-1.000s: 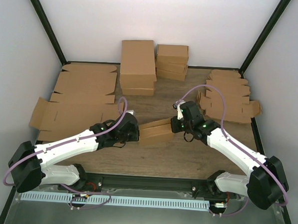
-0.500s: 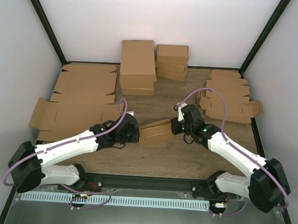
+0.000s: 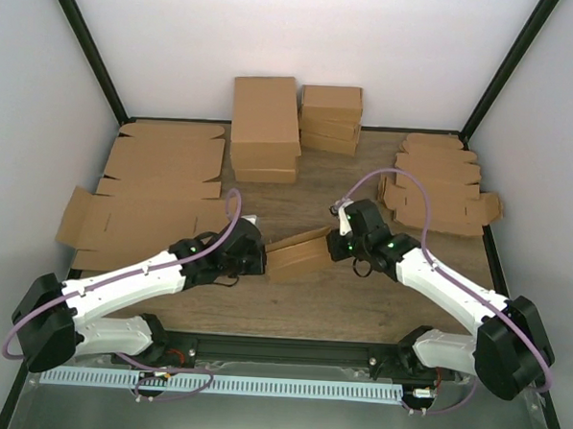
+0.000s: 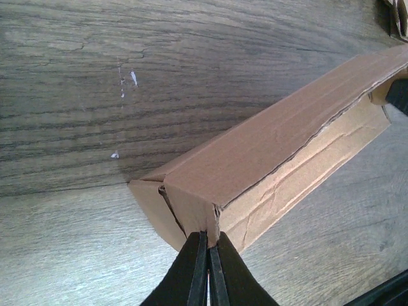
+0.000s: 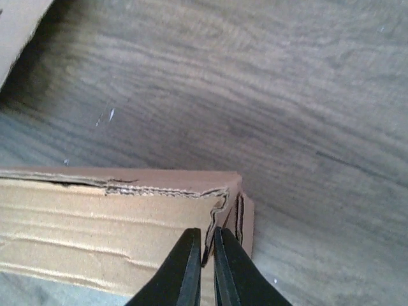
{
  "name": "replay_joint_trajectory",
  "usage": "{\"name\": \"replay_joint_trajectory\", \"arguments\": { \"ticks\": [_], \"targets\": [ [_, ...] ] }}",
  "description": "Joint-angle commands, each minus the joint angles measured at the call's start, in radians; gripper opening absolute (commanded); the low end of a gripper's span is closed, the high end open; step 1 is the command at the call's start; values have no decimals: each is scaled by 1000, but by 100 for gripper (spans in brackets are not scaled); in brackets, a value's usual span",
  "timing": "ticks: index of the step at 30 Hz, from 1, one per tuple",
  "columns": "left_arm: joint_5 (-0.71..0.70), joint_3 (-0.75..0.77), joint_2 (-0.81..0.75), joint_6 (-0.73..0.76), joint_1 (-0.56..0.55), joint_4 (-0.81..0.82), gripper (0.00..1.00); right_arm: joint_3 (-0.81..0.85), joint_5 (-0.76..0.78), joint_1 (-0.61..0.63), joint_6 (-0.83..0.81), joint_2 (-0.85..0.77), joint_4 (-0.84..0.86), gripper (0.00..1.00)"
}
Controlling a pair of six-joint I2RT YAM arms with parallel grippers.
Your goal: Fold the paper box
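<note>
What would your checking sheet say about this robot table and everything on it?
Surface: wooden table, a few white specks.
Job's things: paper box mid-table, partly folded, held up between the arms.
Clutter: flat cardboard sheets left; folded boxes stacked at the back; cut blanks piled right.
Grippers: left gripper pinches one box end; right gripper pinches the other.
Cables: purple cables loop along both arms.
Surroundings: white walls, black frame posts.
</note>
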Motion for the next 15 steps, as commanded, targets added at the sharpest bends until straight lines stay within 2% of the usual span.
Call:
{"name": "replay_joint_trajectory", "arguments": {
  "ticks": [1, 11, 12, 14, 15],
  "targets": [
    [37, -21, -12, -4, -5, -30, 4, 51, -59, 22, 2, -3, -119, 9],
    [71, -52, -23, -35, -16, 32, 4, 71, 39, 113, 119, -13, -197, 4],
    [68, -51, -24, -39, -15, 37, 4, 75, 45, 113, 125, -15, -205, 7],
    [63, -49, -23, -42, -17, 41, 4, 82, 58, 113, 138, -27, -215, 23],
    [61, -48, -22, -41, -18, 41, 4, 85, 62, 113, 139, -35, -216, 26]
  ]
}}
